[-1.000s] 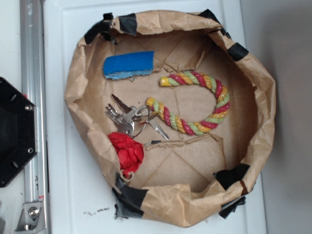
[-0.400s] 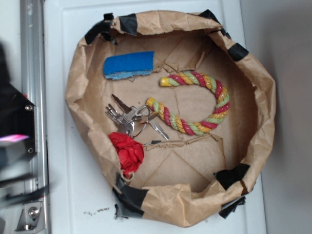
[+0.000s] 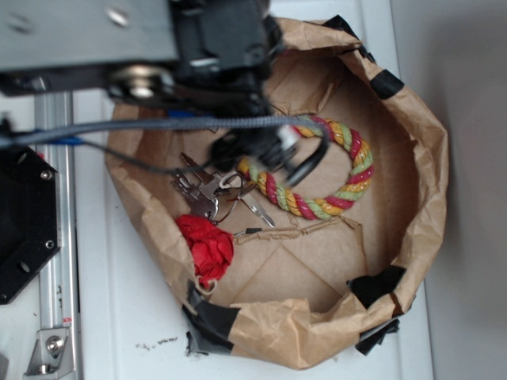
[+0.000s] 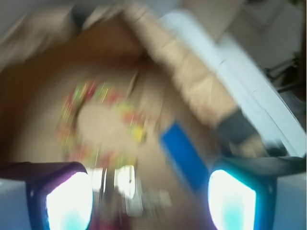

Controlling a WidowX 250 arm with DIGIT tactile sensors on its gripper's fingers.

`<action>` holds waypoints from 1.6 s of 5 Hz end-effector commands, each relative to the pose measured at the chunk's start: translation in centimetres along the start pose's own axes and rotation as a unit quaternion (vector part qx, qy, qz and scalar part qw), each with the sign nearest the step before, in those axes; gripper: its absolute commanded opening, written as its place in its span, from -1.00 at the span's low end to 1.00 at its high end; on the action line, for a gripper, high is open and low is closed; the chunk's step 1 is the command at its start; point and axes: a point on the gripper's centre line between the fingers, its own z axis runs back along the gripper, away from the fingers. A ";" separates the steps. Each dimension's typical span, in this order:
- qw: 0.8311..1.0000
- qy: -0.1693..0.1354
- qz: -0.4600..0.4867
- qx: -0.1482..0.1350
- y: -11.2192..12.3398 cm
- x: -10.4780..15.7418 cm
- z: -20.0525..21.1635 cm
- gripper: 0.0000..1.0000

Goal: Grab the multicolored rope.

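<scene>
Exterior: multicolored rope (image 3: 348, 170) in paper basin (image 3: 428, 158)

My arm (image 3: 119, 39) reaches in from the upper left. Gripper (image 4: 151, 196) faces down, jaws spread wide, nothing between them.

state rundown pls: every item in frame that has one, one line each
Multicolored twisted cotton rope: lying curved on the bag floor, not gripped, partly hidden by the arm.
Claw: open, empty, above the bag; wrist view blurred.
Bunch of metal keys: flat on the floor, beside the rope's end.
Red crumpled paper wad: resting against the bag wall.
Blue sponge block: lying on the floor.
Brown paper bag: open, rim rolled down and taped.
</scene>
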 end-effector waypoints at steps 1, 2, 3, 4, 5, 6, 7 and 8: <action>0.993 -0.039 0.105 0.029 -0.8 2.5 -2.1 1.00; 0.993 -0.039 0.105 0.029 -0.8 2.5 -2.1 1.00; 0.993 -0.039 0.105 0.029 -0.8 2.5 -2.1 1.00; 0.993 -0.039 0.105 0.029 -0.8 2.5 -2.1 1.00; 0.997 -0.039 0.073 0.007 -3.3 3.1 -4.6 1.00; 0.999 -0.014 0.048 -0.020 -5.5 3.6 -6.0 1.00; 0.999 0.003 0.020 -0.036 -7.5 3.6 -7.4 1.00; 0.998 0.020 -0.021 -0.057 -8.4 2.8 -8.1 1.00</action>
